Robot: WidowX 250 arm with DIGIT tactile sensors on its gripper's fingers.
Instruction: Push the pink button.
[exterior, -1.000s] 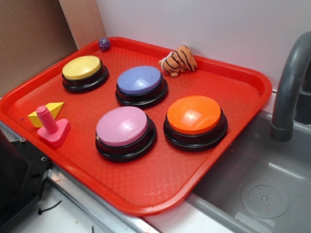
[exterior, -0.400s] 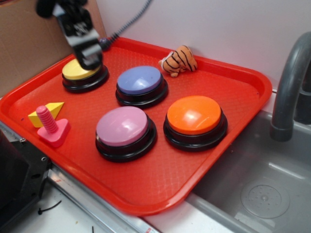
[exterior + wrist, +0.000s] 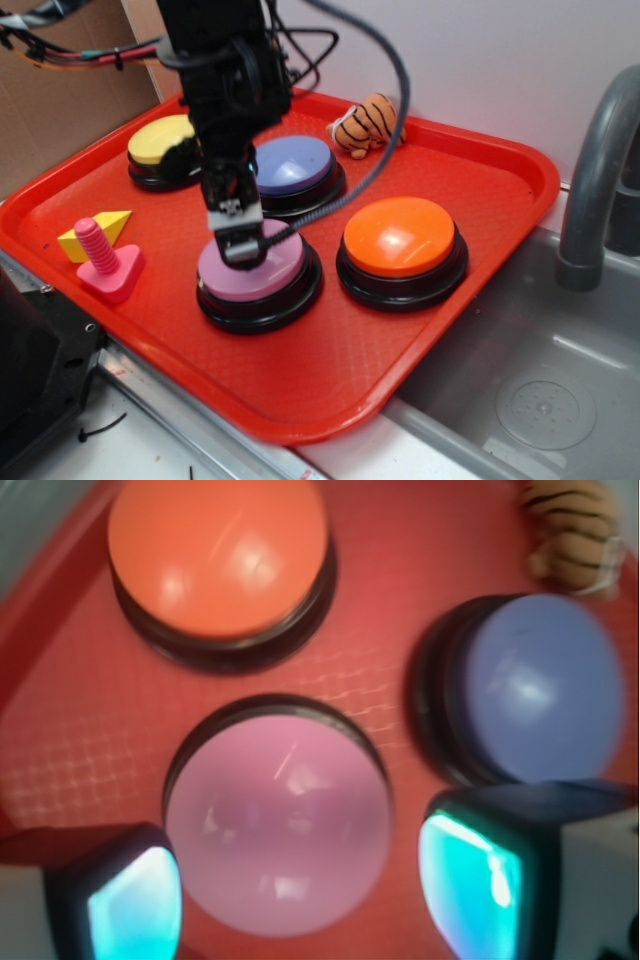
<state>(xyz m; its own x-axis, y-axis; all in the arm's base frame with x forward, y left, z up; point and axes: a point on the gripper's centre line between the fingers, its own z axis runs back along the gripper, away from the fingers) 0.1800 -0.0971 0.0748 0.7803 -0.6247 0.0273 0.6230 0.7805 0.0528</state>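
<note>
The pink button (image 3: 268,278) (image 3: 277,825), a pale pink dome on a black base, sits at the front of the red tray (image 3: 480,190). My gripper (image 3: 241,248) (image 3: 300,895) hangs straight down over the dome's left half, a few centimetres above its top. In the wrist view the jaws stand wide apart, a teal-padded finger (image 3: 135,910) on each side of the dome and nothing held between them.
An orange button (image 3: 400,237) stands right of the pink one, a lavender-blue button (image 3: 295,165) behind it and a yellow button (image 3: 160,140) at the back left. A tiger plush (image 3: 368,125), pink screw toy (image 3: 105,262) and yellow wedge (image 3: 95,232) share the tray. A sink (image 3: 540,390) and faucet (image 3: 600,170) lie to the right.
The arm came into view over the yellow button, then swung forward and right and came down over the pink button.
</note>
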